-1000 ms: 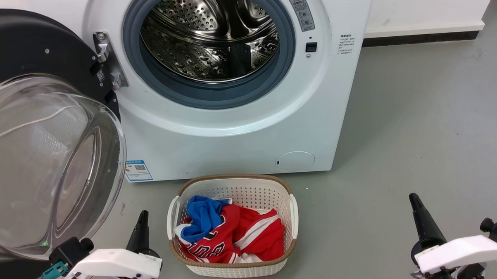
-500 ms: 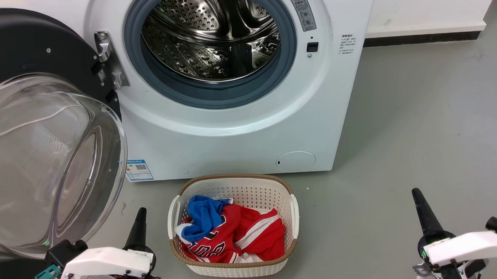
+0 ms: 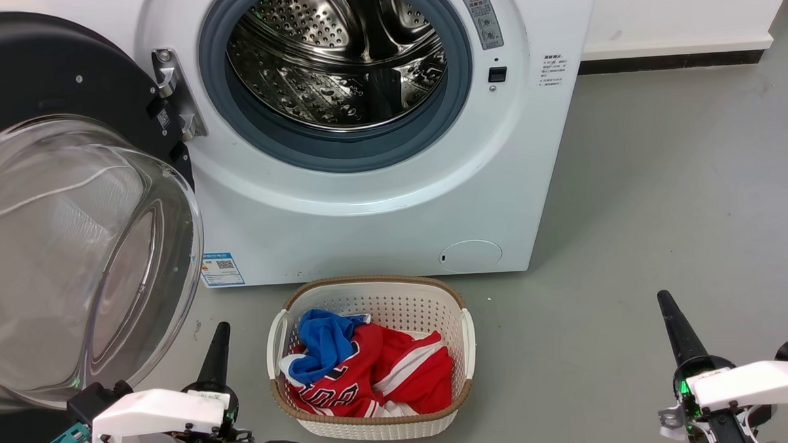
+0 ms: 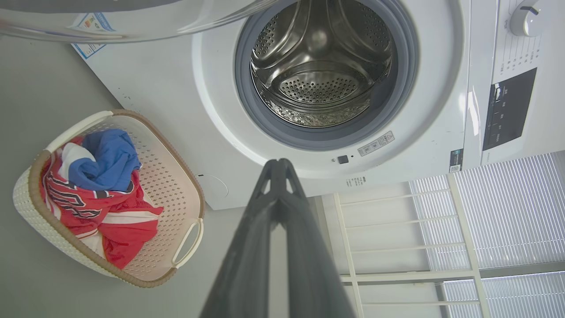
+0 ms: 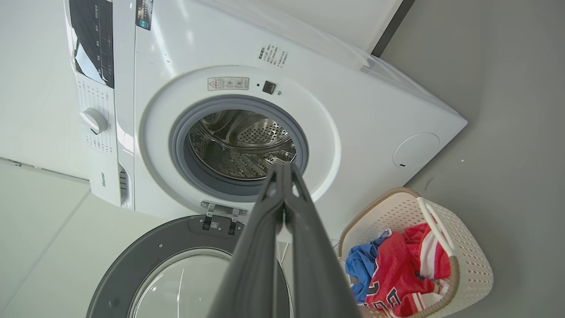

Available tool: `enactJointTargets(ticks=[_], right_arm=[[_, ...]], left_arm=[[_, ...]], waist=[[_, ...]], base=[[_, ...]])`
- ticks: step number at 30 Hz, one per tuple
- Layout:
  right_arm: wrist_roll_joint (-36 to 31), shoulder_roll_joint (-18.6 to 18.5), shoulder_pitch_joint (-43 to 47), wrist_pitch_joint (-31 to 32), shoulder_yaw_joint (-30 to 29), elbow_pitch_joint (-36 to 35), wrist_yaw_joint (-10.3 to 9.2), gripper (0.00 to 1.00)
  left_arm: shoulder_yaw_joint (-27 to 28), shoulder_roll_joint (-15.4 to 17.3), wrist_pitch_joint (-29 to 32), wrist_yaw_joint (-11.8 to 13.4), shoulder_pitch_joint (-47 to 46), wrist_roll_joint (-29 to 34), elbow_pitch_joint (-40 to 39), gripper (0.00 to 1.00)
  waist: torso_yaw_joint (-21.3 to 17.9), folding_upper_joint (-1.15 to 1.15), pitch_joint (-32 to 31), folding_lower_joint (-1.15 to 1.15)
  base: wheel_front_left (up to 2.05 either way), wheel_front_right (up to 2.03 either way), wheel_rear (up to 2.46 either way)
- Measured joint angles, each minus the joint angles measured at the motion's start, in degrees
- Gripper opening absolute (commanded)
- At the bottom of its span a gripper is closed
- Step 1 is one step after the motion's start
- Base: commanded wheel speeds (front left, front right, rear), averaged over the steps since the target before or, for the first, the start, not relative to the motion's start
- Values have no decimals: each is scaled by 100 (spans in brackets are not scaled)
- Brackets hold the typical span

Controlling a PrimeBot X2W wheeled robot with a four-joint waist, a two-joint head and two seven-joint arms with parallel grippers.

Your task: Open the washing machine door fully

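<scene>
The washing machine (image 3: 393,202) is a white front-loader, its steel drum (image 3: 336,59) ringed by a grey gasket and laid bare. The washing machine door (image 3: 41,76) stands swung out wide to the left on its hinge (image 3: 173,91), its clear glass bowl (image 3: 74,259) bulging toward me. Low at the left, my left gripper (image 3: 222,327) is shut and holds nothing, just right of the glass bowl. My right gripper (image 3: 663,296) is shut and empty over bare floor at the lower right. In the wrist views the left gripper (image 4: 279,161) and right gripper (image 5: 282,165) show closed tips.
A white basket (image 3: 370,294) with a wicker rim holds red, white and blue clothes (image 3: 366,370) on the floor right in front of the machine, between my grippers. Grey floor (image 3: 662,192) spreads open to the right. A white wall with a dark skirting (image 3: 664,61) runs behind.
Both grippers have risen slightly in the head view; the right one also slid slightly right. The camera shifted a little. Door and basket stay put.
</scene>
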Motion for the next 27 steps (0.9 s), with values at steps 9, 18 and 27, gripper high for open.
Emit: enactJointTargets(ticks=[9,18,27], right_arm=[[500,0,-60,76,-49,40,0,0],[942,0,-108,153,-97,73,0,0],[1312,2,-174,209,-142,94,0,0]], left_arm=[[137,-57,126,-83,-16,-393,-7,0],[247,-98,242,-154,-31,-758,-16,0],[353,-151,326,-214,-51,-1056,-21,0]], waist=[[12,0,2,0],[23,0,3,0],[34,0,5,0]], base=[[0,0,0],[0,0,0],[0,0,0]])
